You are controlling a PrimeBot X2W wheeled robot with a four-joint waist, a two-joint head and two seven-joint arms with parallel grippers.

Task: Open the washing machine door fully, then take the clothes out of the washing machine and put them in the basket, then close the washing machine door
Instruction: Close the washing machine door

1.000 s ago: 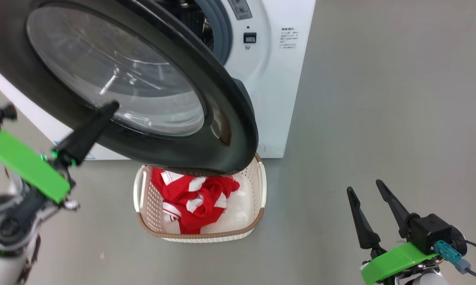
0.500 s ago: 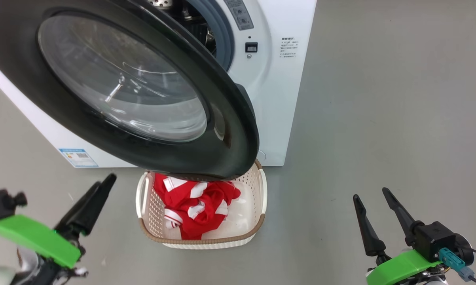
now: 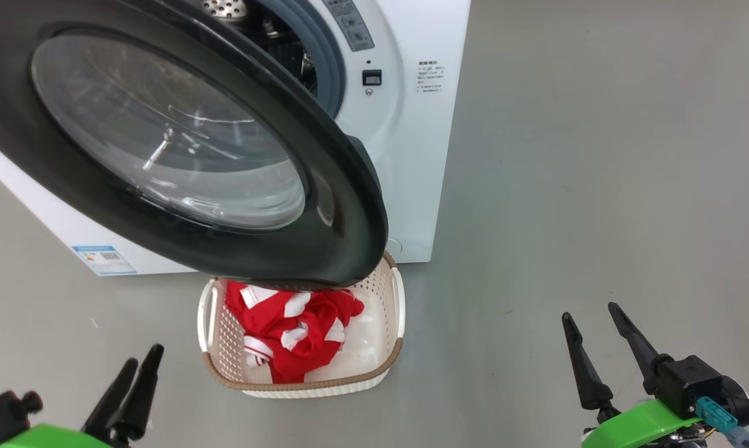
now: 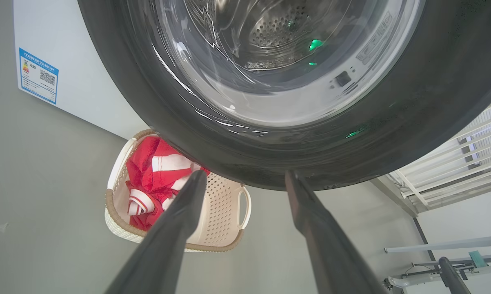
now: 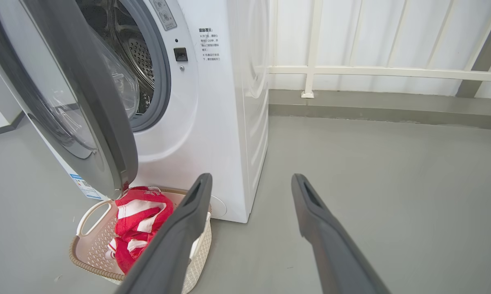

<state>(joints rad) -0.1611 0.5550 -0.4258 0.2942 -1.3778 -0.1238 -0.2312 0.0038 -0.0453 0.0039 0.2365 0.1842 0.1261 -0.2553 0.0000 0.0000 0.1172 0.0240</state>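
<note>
Left end effector (image 3: 144, 354) and right end effector (image 3: 589, 311) gape empty either side of the perforated basket (image 3: 299, 386) holding red clothes (image 3: 293, 323).

Head view: looked from high, forward and down, onto washing machine door (image 3: 181, 155) and basket (image 3: 299, 386) beneath it. Left wrist view: sat low at left, very near door, faced forward and down, its glass at top. Right wrist view: sat low at right, farther back, faced washing machine (image 5: 212, 122) front. All three shared door, basket, clothes (image 3: 287, 323).
</note>
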